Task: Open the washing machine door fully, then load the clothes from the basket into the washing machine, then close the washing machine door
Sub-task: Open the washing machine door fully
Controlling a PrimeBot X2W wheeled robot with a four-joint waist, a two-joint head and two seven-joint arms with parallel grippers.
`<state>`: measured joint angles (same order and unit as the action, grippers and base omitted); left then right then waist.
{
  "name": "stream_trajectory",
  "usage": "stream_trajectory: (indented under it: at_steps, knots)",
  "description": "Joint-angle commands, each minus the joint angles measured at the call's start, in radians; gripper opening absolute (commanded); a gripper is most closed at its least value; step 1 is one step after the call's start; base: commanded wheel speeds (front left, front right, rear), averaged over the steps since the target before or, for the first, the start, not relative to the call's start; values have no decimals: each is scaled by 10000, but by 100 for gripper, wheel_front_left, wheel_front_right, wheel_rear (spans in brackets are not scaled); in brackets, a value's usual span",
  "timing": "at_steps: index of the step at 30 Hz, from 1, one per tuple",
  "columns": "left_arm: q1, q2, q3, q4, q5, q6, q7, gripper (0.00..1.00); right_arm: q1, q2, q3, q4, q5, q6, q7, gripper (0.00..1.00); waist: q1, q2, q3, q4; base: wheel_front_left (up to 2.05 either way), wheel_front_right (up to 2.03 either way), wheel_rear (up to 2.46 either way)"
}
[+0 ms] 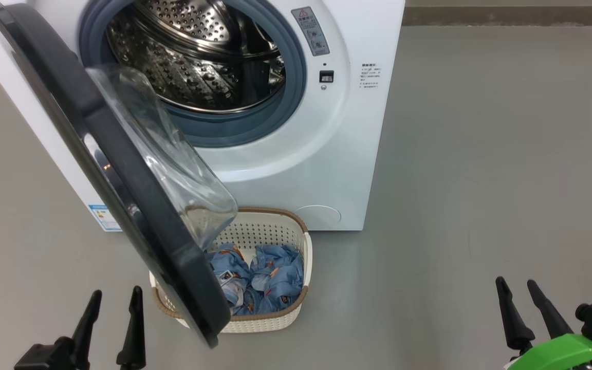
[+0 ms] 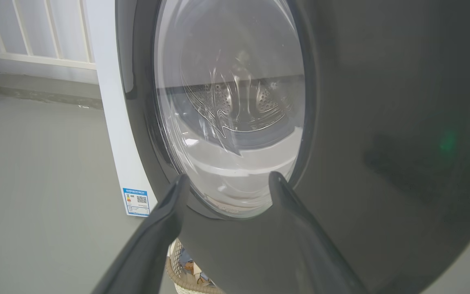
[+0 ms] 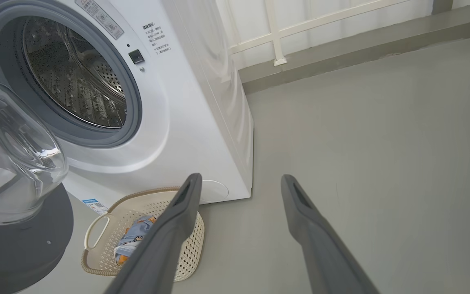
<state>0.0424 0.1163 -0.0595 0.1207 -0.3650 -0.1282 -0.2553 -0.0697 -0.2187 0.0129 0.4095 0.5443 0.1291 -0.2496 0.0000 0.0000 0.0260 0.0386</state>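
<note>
The white washing machine (image 1: 296, 154) stands ahead with its steel drum (image 1: 198, 56) showing. Its door (image 1: 121, 169), black-rimmed with a clear glass bowl (image 1: 172, 169), stands swung out toward me at the left. Under the door's lower edge sits the cream basket (image 1: 280, 226) holding light blue clothes (image 1: 270, 277). My left gripper (image 1: 116, 295) is open at the lower left, just left of the door's rim; in the left wrist view the door (image 2: 382, 122) is close in front of that gripper (image 2: 227, 179). My right gripper (image 1: 517, 282) is open at the lower right, well away from the basket (image 3: 96, 232).
Grey floor (image 1: 481, 180) spreads to the right of the machine and around the basket. A white railing (image 3: 276, 36) and a low ledge run behind the machine. A blue label (image 2: 136, 201) sits low on the machine's side.
</note>
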Motion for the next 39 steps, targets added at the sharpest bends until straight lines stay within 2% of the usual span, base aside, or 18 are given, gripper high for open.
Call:
stream_trajectory:
  at_steps: [1,12,13,14,18,23,26,29,33,39]
  knots:
    - [-312,141,354,-290,62,-25,-65,100,41,-60,135,-156,-158,16,-121,100,0,0,37,1,0,0,0]
    - [-341,136,416,-215,67,-25,-65,100,188,18,173,-83,-378,16,-122,100,0,0,52,-27,0,0,0]
    - [-340,136,426,-186,73,-25,-65,37,188,19,175,-81,-382,16,-122,100,0,0,40,-20,0,0,0]
    - [-347,135,448,-150,79,-25,-65,0,191,20,171,-83,-388,16,-122,100,0,0,25,-8,0,0,0]
    - [-492,114,850,-270,20,-25,-65,0,249,33,182,-121,-414,16,-122,100,0,0,-28,75,0,0,0]
    - [-703,32,1538,-1159,45,-25,-65,0,291,27,227,-174,-415,16,-122,100,0,0,-42,165,0,0,0]
    - [-854,-111,2026,-2219,29,-25,-65,0,314,18,254,-209,-420,16,-122,100,0,0,-54,211,0,0,0]
    - [-994,-243,2113,-3518,72,-25,-65,0,332,7,253,-246,-426,16,-122,100,0,0,-46,252,0,0,0]
    - [-1073,-379,1526,-5103,197,-25,-65,0,351,-18,291,-311,-476,16,-122,100,0,0,-17,270,0,0,0]
    - [-868,-328,-801,-6061,619,-25,17,0,321,-36,249,-415,-708,16,-122,100,0,0,77,273,0,0,0]
